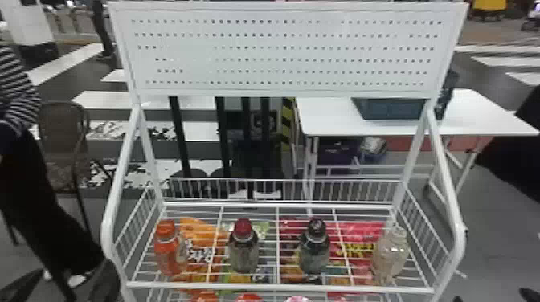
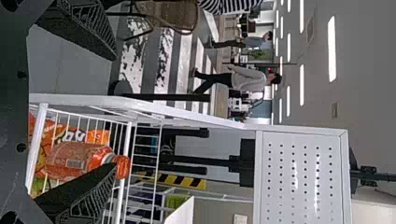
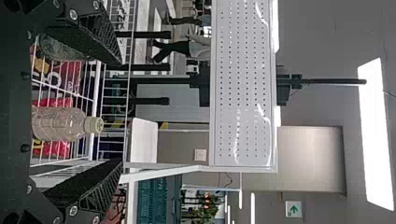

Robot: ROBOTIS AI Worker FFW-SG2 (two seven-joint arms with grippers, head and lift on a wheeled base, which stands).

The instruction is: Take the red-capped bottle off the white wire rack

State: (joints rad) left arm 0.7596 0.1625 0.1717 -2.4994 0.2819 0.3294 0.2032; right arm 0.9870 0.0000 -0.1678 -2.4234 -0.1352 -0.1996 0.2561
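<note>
The left gripper [image 2: 116,112] points forward at the rack's left side, its 2 jaws spread wide, 1 of them overlapping the orange-capped bottle [image 1: 166,249] in the left wrist view; I cannot tell whether they touch. The right gripper [image 3: 120,113] also points forward, 2 jaws apart, with the clear bottle [image 3: 58,123] showing between them. The white wire rack [image 1: 446,168] has a front rail [image 1: 277,286], 2 side walls and a back fence; there is open room above the caps, below the perforated board [image 1: 281,52], and gaps between bottles. Its shelf carries 4 upright bottles. The red-capped bottle [image 1: 244,251] stands 2nd from the left, between the orange-capped bottle and the dark-capped bottle [image 1: 315,253], apart from both.
</note>
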